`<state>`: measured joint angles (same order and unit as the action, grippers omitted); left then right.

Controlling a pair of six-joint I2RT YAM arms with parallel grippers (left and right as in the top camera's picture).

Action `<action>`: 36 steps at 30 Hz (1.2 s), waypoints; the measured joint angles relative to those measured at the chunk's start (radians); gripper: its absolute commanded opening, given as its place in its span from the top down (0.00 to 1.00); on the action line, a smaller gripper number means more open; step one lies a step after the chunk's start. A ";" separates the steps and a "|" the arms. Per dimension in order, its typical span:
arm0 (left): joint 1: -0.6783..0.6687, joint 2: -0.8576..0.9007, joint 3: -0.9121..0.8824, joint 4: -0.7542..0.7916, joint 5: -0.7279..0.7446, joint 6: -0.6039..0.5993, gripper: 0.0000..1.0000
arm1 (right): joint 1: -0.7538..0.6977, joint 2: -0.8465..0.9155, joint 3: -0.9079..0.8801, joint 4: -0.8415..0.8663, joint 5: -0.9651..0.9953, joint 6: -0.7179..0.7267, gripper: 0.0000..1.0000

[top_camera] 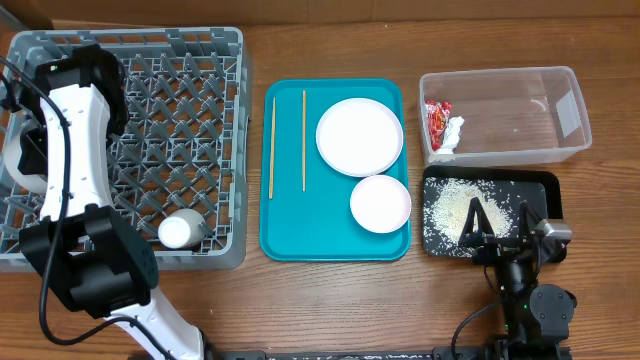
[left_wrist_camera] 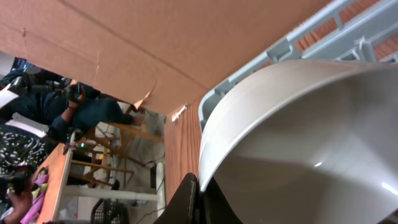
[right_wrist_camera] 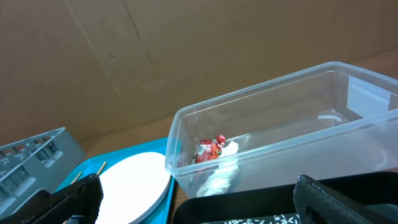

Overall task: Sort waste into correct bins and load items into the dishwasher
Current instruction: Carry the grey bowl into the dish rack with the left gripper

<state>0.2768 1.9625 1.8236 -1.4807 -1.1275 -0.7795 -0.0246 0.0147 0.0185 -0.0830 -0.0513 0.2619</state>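
Observation:
In the left wrist view my left gripper is shut on the rim of the round white bowl, held over the grey dishwasher rack at its left side. A small white cup lies in the rack's front. The white plate, the smaller white bowl and two chopsticks rest on the teal tray. The red-and-white wrapper sits in the clear tub. Rice grains cover the black tray. My right gripper stands open and empty over that tray's front edge.
The left arm's white link arches over the rack's left half. A brown cardboard wall stands behind the table. The tub lies just behind the black tray, and the plate is close on its left.

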 measured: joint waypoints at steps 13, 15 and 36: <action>0.008 0.152 0.000 0.279 -0.086 0.237 0.96 | 0.000 0.000 0.000 0.000 0.000 0.000 0.00; 0.001 0.163 0.000 0.348 -0.096 0.288 0.96 | 0.000 0.000 0.000 0.000 0.000 -0.001 0.00; -0.073 0.183 -0.023 0.478 -0.155 0.534 0.96 | 0.000 0.000 0.000 0.000 0.000 0.000 0.00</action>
<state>0.2035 2.1456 1.8008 -1.0023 -1.2823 -0.2459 -0.0246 0.0147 0.0185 -0.0830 -0.0513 0.2615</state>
